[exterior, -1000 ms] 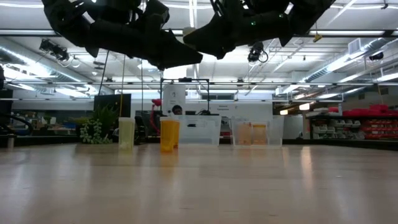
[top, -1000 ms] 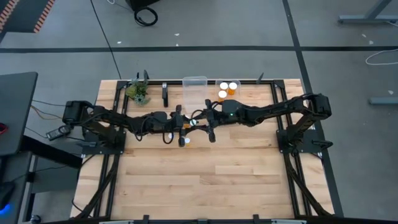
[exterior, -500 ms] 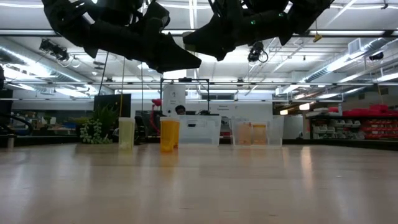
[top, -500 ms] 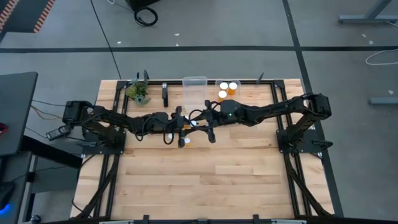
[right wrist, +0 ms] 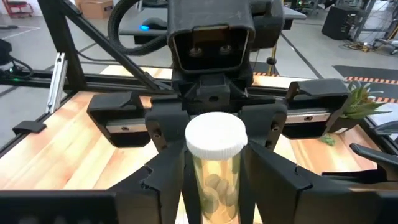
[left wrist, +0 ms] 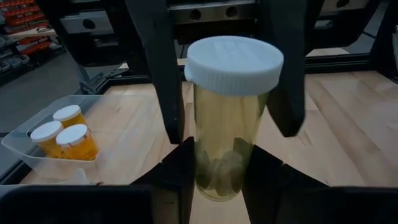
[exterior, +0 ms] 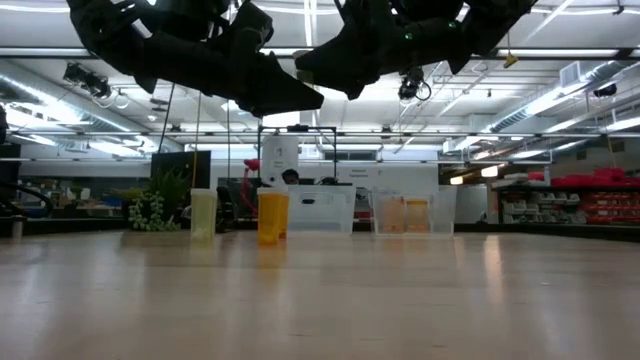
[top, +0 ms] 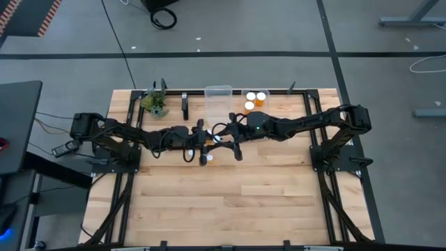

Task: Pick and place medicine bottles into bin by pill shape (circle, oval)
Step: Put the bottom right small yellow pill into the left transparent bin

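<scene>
1. The medicine bottle (left wrist: 231, 118), a clear yellowish cylinder with a white cap and round pills at its bottom, hangs upright in mid-air above the middle of the wooden surface (top: 230, 202).
2. The left hand (left wrist: 221, 171) is clamped on the bottle's lower body, one finger on either side.
3. The right hand (right wrist: 214, 168) faces the left one with its fingers flanking the same bottle; whether they press on it cannot be told.
4. Another bottle (top: 208, 158) stands on the surface just below the two hands in the high view.
5. Three orange bottles (top: 255, 100) sit in a clear bin (left wrist: 18, 144) at the far edge, beside a second clear bin (top: 218, 97).
6. A plant sprig (top: 154, 102) stands at the far left corner.
</scene>
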Controlling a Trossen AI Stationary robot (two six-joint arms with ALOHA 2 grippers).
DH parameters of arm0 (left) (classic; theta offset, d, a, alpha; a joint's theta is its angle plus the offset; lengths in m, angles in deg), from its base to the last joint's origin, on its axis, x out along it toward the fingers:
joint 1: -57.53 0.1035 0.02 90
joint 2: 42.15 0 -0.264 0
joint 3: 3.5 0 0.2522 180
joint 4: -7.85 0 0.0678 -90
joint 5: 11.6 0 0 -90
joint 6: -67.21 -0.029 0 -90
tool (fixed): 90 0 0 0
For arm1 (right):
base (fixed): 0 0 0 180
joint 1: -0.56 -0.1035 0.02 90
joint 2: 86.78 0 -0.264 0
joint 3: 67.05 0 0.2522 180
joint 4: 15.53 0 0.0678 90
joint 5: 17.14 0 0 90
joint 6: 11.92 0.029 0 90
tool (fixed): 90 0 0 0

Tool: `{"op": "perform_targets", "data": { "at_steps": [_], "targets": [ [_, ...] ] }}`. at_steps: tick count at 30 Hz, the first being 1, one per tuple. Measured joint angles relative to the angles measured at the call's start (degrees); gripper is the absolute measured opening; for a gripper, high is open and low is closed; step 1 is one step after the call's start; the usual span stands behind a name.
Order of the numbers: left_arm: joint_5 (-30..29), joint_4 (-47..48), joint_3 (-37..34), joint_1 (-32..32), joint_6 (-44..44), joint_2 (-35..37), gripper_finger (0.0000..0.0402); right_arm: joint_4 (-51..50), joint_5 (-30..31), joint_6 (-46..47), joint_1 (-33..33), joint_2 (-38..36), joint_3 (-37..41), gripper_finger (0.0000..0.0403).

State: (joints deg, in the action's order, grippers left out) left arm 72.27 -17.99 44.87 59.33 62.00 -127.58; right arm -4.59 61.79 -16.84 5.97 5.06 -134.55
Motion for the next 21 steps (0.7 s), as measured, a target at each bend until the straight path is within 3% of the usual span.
{"op": "perform_targets", "data": {
  "at_steps": [8, 21],
  "targets": [
    [0.00, -0.24, 0.00, 0.00, 0.00, -0.02, 0.0111, 0.28, 0.97, -0.35, -0.02, 0.00, 0.00, 0.0217],
    [-0.04, -0.68, 0.02, 0.02, -0.01, -0.02, 0.0113, 1.37, 2.04, -0.90, -0.02, 0.37, 0.00, 0.0172]
  ]
}}
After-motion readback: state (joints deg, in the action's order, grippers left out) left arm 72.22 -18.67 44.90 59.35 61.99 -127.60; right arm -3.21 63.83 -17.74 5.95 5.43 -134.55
